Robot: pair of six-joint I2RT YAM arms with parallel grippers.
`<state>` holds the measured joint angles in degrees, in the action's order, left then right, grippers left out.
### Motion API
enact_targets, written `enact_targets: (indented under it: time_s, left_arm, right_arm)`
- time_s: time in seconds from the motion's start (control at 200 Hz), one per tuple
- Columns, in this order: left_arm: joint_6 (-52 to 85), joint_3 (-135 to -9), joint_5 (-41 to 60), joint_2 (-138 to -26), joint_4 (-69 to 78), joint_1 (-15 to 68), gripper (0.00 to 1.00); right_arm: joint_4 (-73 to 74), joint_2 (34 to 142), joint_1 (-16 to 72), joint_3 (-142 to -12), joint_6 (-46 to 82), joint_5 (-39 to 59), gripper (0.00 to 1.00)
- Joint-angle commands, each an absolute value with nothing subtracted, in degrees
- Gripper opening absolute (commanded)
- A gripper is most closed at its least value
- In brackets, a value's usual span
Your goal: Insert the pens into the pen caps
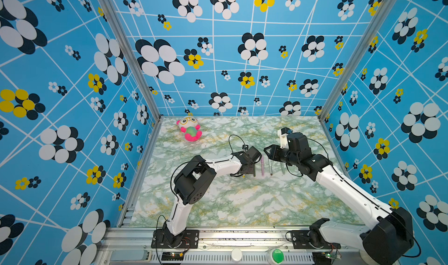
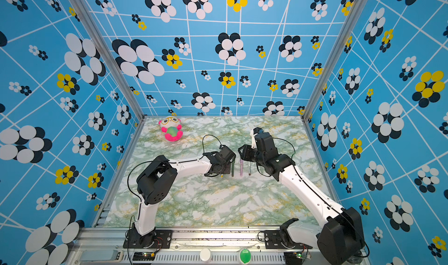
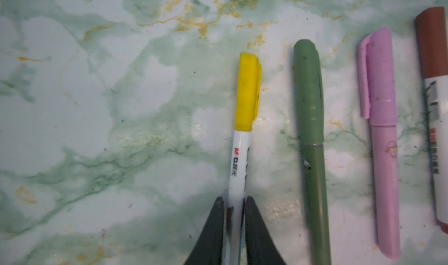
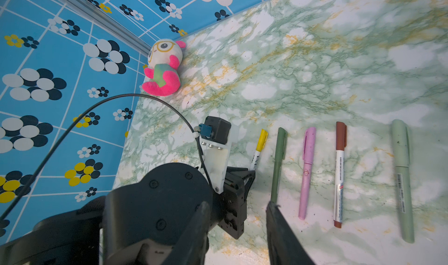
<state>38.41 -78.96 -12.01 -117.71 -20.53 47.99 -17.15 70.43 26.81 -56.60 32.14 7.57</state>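
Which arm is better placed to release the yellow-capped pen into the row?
Left. The left gripper is opening around the yellow-capped pen, beside the dark green pen; the right gripper is open and holds nothing.

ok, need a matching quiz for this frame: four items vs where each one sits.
1 yellow-capped pen
2 pink pen
3 pale green pen
4 plush

a far corner of table
b between jaws of left gripper
c row's end, beside brown-capped pen
d between dark green pen and brown-capped pen

Pairs: 1-b, 2-d, 3-c, 4-a

Left pincer (image 3: 234,200) low; right pincer (image 4: 237,204) agape.
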Motion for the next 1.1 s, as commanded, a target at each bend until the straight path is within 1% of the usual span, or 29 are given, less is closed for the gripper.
enact_targets:
  time_s: [0.0,0.165,0.345,0.475,0.58,0.755,0.845,1.015,1.095]
  left_arm:
    - [38.83,-79.72,-12.39,-118.87,-20.53,47.44,0.21]
    - [39.07,-79.02,-11.99,-118.0,-19.51,47.07,0.23]
    - [39.48,-78.67,-11.43,-118.36,-19.16,47.02,0.17]
    - [39.5,-78.61,-11.25,-118.3,-18.81,46.89,0.17]
    - [39.67,-78.58,-11.24,-118.26,-18.72,46.87,0.14]
    - [39.76,-78.73,-11.16,-118.04,-18.59,46.85,0.14]
    - [39.25,-79.08,-11.52,-117.36,-18.87,46.93,0.18]
    - [36.82,-79.34,-14.05,-113.9,-19.06,46.83,0.31]
    - [34.17,-78.78,-14.87,-111.17,-17.43,46.65,0.33]
  right_arm:
    - [-16.92,69.17,26.44,-55.75,32.35,7.56,0.41]
    - [-17.3,69.35,26.37,-56.07,32.31,7.48,0.41]
    - [-17.64,69.18,26.37,-56.4,32.48,7.38,0.41]
    - [-17.92,68.99,26.36,-56.51,32.44,7.38,0.41]
    - [-18.27,68.95,26.36,-56.67,32.32,7.4,0.41]
    - [-18.73,68.91,26.35,-56.99,31.99,7.23,0.41]
    - [-18.96,68.75,26.36,-57.2,31.66,7.21,0.41]
    - [-19.66,68.42,26.14,-58.38,30.53,6.9,0.41]
    - [-20.13,68.22,25.94,-59.27,29.68,6.79,0.42]
